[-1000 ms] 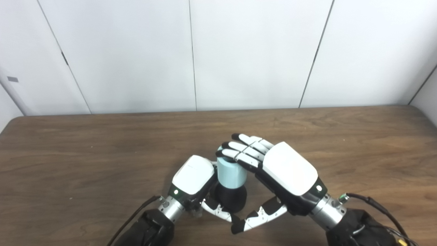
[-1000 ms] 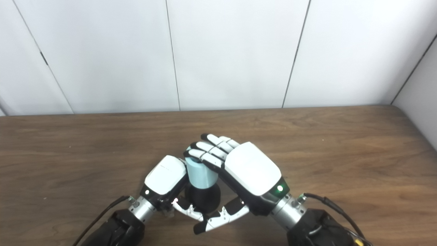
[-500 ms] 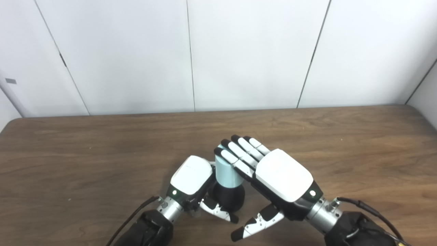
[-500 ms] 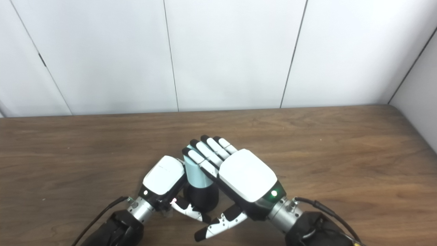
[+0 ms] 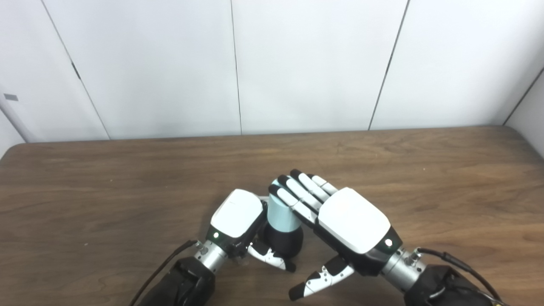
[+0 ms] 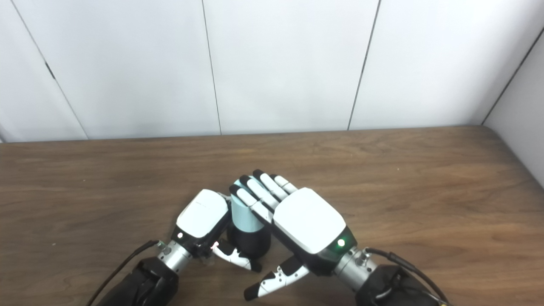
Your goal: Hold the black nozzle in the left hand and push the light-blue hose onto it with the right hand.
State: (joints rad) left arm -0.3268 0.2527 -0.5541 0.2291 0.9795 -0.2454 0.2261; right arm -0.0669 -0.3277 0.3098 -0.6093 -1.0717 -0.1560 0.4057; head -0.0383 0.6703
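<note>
The black nozzle (image 5: 285, 243) stands upright on the table with the light-blue hose (image 5: 280, 215) sitting on top of it. My left hand (image 5: 236, 216) is shut on the nozzle from the left, its thumb wrapped round the nozzle's front. My right hand (image 5: 345, 221) is open, and its straight fingers (image 5: 297, 192) lie flat across the top of the hose. Its thumb (image 5: 318, 282) hangs free below, apart from the nozzle. The same scene shows in the right eye view, with the hose (image 6: 244, 216) between the left hand (image 6: 200, 216) and the right hand (image 6: 307, 224).
The brown wooden table (image 5: 127, 178) stretches to both sides and back to a white panelled wall (image 5: 297, 63). Black cables run from both wrists at the front edge.
The right hand's fingers have straightened and settled flat over the hose top. Its thumb has swung away from the nozzle and the left thumb. The camera has shifted slightly.
</note>
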